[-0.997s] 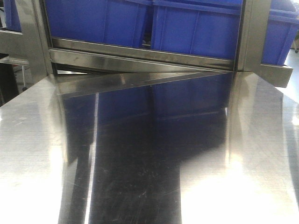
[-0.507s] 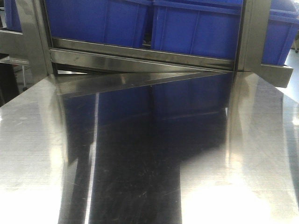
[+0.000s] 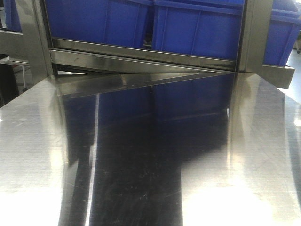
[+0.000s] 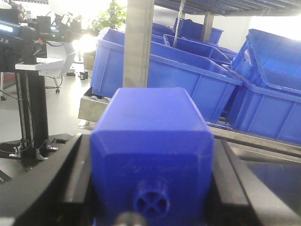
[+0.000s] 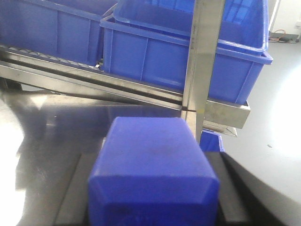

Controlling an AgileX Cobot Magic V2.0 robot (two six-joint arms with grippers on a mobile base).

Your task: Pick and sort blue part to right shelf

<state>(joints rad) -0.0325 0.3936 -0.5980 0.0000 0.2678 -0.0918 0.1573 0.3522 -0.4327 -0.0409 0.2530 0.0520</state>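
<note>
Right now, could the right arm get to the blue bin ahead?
Probably yes: the blue bin sits ahead, only a steel post crossing its front. But the right gripper is shut on the blue part.

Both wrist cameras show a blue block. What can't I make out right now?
Right wrist view: the bottom edge cuts off the cap end of the right block, so its cap shape cannot be told.
Left wrist view: the left block fills the lower centre and hides whatever is under it.
Front view: only the steel table and blue bins show; both arms are out of frame.
</note>
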